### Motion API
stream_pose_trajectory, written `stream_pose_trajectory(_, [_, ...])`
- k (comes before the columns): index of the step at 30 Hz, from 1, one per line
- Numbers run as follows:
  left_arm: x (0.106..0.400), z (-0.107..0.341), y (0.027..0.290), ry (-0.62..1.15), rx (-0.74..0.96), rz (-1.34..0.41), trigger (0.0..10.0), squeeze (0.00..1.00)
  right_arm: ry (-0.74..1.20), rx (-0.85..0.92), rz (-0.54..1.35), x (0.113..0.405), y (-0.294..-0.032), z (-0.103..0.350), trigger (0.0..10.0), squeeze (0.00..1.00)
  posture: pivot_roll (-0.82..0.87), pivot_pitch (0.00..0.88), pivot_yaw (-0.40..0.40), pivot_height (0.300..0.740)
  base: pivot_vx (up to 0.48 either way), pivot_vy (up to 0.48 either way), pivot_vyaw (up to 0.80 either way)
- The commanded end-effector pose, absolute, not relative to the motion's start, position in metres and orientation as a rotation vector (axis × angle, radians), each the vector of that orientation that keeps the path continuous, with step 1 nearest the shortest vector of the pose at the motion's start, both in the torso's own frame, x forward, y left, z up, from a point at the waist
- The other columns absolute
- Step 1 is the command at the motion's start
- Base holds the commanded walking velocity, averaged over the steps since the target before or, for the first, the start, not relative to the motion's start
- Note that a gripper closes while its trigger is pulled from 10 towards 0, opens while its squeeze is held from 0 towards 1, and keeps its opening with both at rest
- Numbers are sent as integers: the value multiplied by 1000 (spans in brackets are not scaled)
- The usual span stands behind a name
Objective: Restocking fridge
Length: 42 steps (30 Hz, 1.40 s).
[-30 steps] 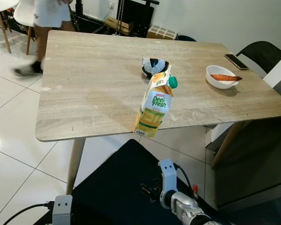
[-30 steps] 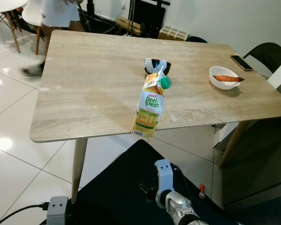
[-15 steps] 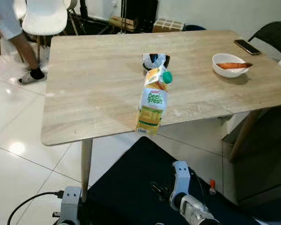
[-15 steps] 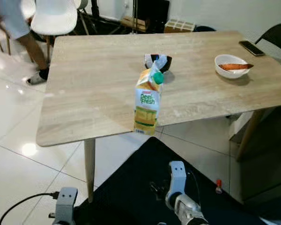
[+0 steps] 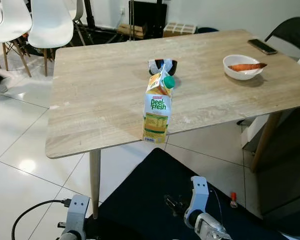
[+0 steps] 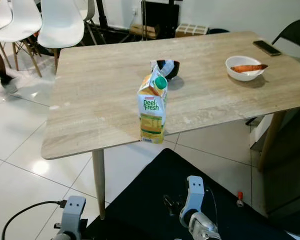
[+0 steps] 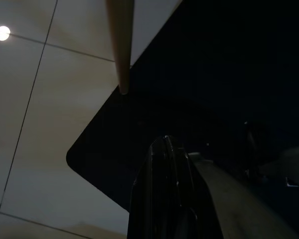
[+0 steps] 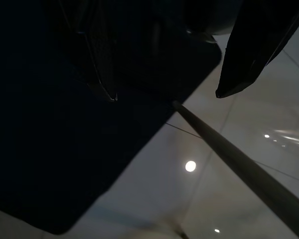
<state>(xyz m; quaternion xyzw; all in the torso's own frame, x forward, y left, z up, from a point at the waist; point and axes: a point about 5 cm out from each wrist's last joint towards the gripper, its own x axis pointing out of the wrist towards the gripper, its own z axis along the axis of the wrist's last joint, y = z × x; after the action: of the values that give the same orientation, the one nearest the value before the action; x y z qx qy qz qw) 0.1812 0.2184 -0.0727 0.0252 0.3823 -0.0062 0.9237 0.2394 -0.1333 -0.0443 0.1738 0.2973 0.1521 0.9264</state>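
At the near edge of the pale wooden desk (image 5: 100, 100), the upright yellow-green juice carton (image 5: 157, 114) wants a mid-body grip, left jaws pressed together empty, right jaws parted empty.

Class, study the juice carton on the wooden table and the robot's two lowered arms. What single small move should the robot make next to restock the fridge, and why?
Probably raise the right gripper toward the juice carton. The carton stands upright at the near edge of the table, untouched, while both arms hang low by the floor. The right jaws are apart with nothing between them, and that arm seems nearer the carton than the left gripper.
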Motion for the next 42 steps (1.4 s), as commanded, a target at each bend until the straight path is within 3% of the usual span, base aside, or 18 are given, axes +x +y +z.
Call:
stream_pose_trajectory(1, [169,-77,230,827,49,32,10000,0,593,360,331,243,-131,-41,10000,0,72,84,-56,740,0,0,0])
stream_pose_trajectory(8, [151,-80,243,823,14,117,10000,0,592,329,459,257,-105,-30,10000,0,160,90,-152,740,0,0,0])
stream_pose_trajectory(18, [148,-80,238,788,-4,117,10000,0,586,320,482,267,-91,-22,10000,0,168,98,-157,740,0,0,0])
stream_pose_trajectory(20, [161,-77,228,759,7,59,10000,0,605,344,381,264,-103,-27,10000,0,112,95,-107,740,0,0,0])
stream_pose_trajectory(22, [166,-75,225,748,9,41,10000,0,607,358,347,263,-108,-29,10000,0,112,95,-107,740,0,0,0])
stream_pose_trajectory(23, [178,-70,218,714,11,-2,10000,0,615,377,282,257,-119,-34,10000,0,64,87,-61,740,0,0,0])
stream_pose_trajectory(30, [206,-53,198,556,-27,-106,10000,0,669,386,105,235,-151,-52,10000,0,10,79,-23,740,0,0,0])
stream_pose_trajectory(42, [192,-59,190,528,-110,22,10000,0,678,257,144,223,-154,-58,10000,0,-5,68,-53,740,0,0,0])
